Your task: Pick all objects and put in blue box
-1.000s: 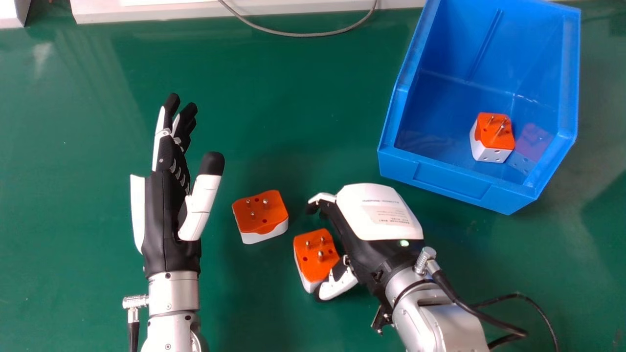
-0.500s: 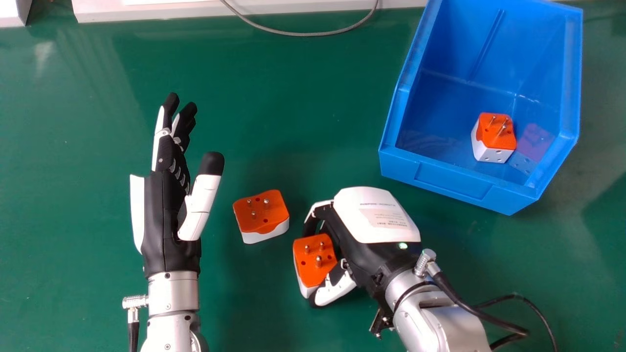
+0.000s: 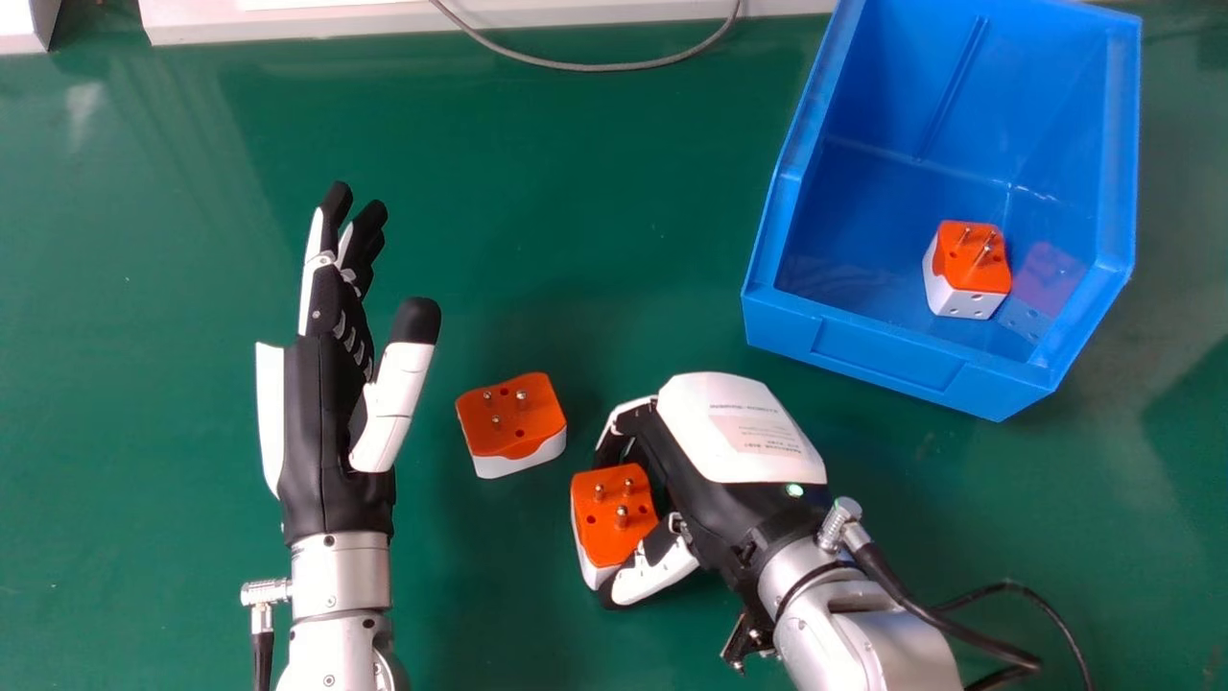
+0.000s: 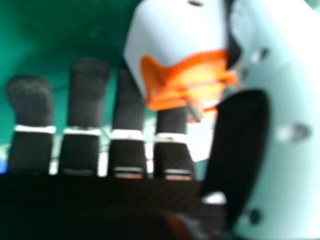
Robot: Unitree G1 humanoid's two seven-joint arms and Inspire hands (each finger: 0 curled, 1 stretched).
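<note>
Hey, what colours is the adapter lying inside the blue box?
Orange on its pin side, white on the rest; the adapter shows best in the head view.

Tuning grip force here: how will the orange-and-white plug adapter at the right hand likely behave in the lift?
The adapter looks like moulded plastic, so probably stiff, with little give under the right hand. Its smooth-looking sides and rounded corners may let it slip or twist. Blocky shape suggests it would slide or tip rather than roll.
</note>
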